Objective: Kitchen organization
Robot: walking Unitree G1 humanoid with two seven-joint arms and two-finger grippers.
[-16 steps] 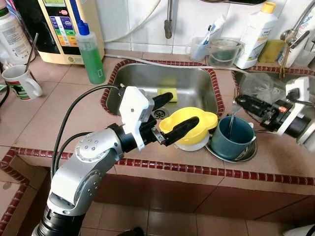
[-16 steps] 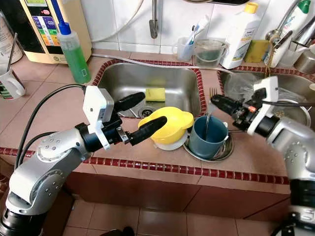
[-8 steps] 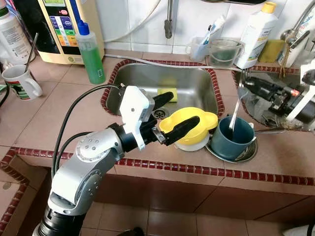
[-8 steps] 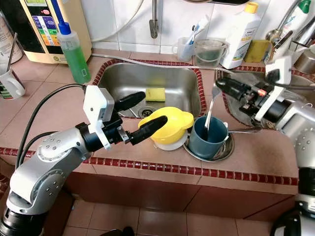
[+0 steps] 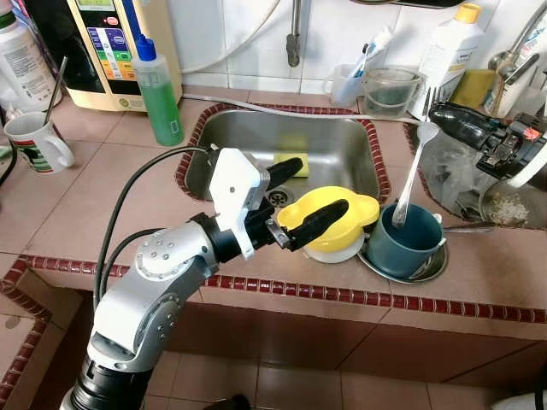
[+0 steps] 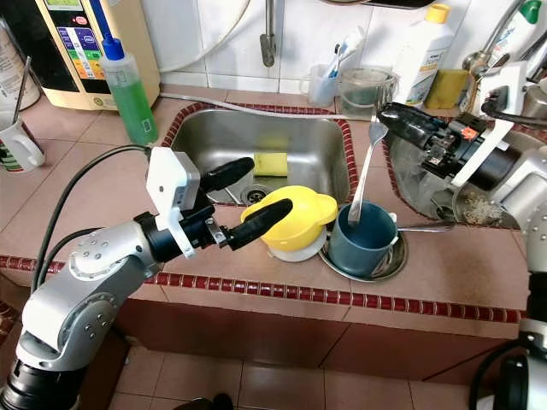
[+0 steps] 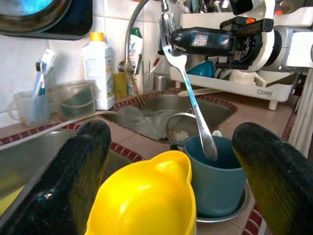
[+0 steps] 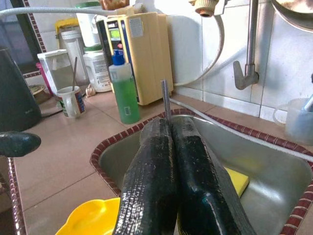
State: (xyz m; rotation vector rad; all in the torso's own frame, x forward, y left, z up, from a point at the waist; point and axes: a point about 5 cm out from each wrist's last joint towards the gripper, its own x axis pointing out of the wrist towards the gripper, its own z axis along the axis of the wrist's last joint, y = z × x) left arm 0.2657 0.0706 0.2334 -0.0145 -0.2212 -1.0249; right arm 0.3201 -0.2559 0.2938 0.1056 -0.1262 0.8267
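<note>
The right gripper [image 6: 386, 118] is pinched tight on the tine end of a fork [image 6: 362, 173], holding it aslant above the teal cup [image 6: 361, 239]. The fork's handle tip still dips inside the cup's mouth, so the fork has not cleared the rim. The cup stands on a small steel dish [image 6: 386, 265] on the tiled counter [image 6: 102, 179], at the front corner of the sink [image 6: 256, 137], with a yellow bowl [image 6: 295, 218] touching or just beside it. In the right wrist view the two fingers [image 8: 161, 171] press together with only a thin metal sliver showing between them, so the grip looks narrow, though how much of the fork they cover is hard to judge.

The left gripper [image 5: 295, 196] hovers with its fingers spread wide on either side of the yellow bowl, gripping nothing.

Risks from here:
- The fork hangs long below a small pinch at one end. A quick swing could make it pivot or slip out and fall into the cup or onto the counter.
- If the arm moves sideways before the handle is out of the cup, the handle could catch the rim and tip the cup off its dish.
- The cup sits near the counter's front edge, so a knock could send it to the floor.
- The left gripper's near finger is close to the bowl, and a nudge there could push the bowl into the cup.

A sponge [image 6: 269, 163] lies in the sink and a green bottle [image 6: 128, 90] stands to the left of the sink, both well clear.
</note>
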